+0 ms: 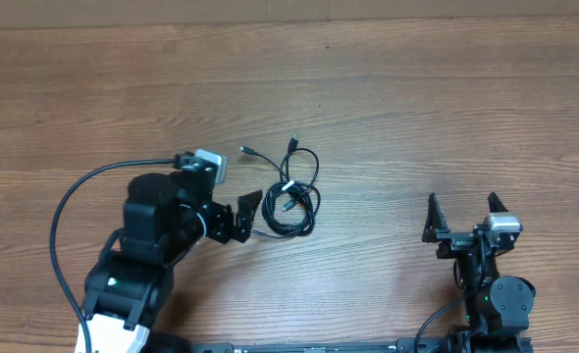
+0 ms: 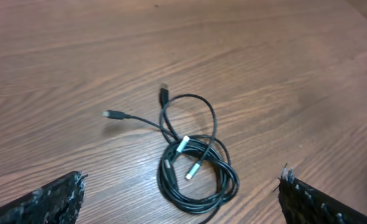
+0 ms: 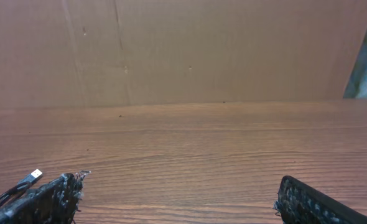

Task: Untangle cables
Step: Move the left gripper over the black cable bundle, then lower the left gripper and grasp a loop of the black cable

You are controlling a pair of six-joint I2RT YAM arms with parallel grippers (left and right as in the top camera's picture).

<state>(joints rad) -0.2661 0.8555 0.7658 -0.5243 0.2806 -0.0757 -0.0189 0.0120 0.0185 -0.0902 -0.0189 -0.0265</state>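
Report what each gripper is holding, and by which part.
Nothing is held. The left gripper stands open beside the cables, which lie loose on the table. The right gripper stands open, well apart from them.

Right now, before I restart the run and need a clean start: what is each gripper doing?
Left gripper: open, holding nothing, facing the cables.
Right gripper: open, holding nothing.
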